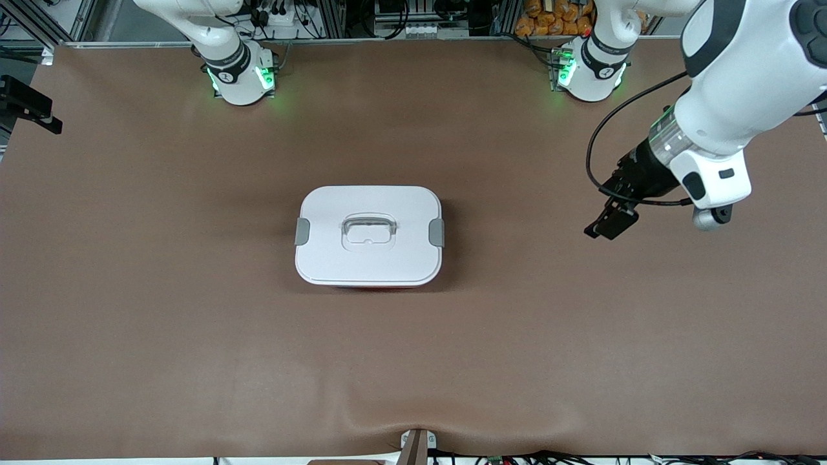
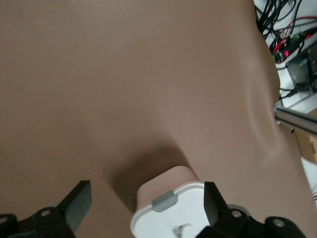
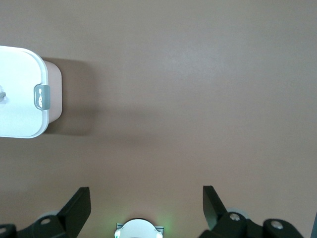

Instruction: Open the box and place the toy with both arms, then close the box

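Box (image 1: 369, 236) lidded, clips down; my left gripper (image 1: 610, 219) hangs released beside it. Right gripper (image 3: 146, 208) waits spread, high over the surface (image 1: 161, 290).

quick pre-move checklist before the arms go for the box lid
1. Lid seated on the box: ok, the white lid covers it.
2. Both grey clips reachable: ok, nothing beside them.
3. Left tool open: ok, fingers spread, over bare table toward the left arm's end, apart from the box.
4. Right tool open: ok, fingers spread above its own base.
5. Toy located: not ok, none in view.
6. Clips latched or released: cannot tell.
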`<state>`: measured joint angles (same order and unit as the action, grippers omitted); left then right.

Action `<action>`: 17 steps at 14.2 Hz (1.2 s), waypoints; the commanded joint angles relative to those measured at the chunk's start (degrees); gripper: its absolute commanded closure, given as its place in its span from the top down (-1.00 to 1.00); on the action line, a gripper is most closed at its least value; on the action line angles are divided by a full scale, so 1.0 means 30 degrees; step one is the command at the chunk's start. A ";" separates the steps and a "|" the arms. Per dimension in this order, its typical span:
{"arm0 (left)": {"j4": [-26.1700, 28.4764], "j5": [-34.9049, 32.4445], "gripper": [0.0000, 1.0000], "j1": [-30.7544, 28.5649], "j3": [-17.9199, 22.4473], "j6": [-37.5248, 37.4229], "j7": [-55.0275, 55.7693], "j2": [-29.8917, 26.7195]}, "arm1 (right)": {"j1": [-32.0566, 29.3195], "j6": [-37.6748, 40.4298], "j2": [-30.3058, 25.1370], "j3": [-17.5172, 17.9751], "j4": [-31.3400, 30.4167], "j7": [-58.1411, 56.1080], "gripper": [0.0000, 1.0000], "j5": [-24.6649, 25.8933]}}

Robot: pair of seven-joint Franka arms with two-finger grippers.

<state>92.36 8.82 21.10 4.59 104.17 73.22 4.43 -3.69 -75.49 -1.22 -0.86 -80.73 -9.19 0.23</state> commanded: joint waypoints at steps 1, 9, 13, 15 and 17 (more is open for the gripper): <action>0.2608 0.0050 1.00 -0.0178 -0.0093 0.0170 -0.2105 -0.2440 | -0.0265 0.0144 -0.0266 0.0170 -0.0100 -0.0161 1.00 0.0041; 0.3842 -0.0362 1.00 -0.3246 -0.2253 -0.0706 -0.8312 -0.3967 | -0.0295 0.0144 -0.0266 0.0140 -0.0101 -0.0161 1.00 0.0041; 0.3813 -0.1854 1.00 -0.3898 -0.2848 -0.1616 -1.1476 -0.4085 | -0.0294 0.0144 -0.0266 0.0170 -0.0101 -0.0161 1.00 0.0041; 0.3696 -0.2614 1.00 -0.3957 -0.2644 -0.1879 -1.4080 -0.4085 | -0.0294 0.0144 -0.0266 0.0170 -0.0101 -0.0161 1.00 0.0041; 0.3608 -0.3464 1.00 -0.4190 -0.2613 -0.1939 -1.5930 -0.4085 | -0.0265 0.0144 -0.0266 0.0170 -0.0101 -0.0161 1.00 0.0041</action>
<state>102.67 0.82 9.84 -2.87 99.32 30.67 -6.37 -3.69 -75.43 -1.22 -0.96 -80.73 -9.19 0.23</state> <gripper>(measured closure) 0.000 0.000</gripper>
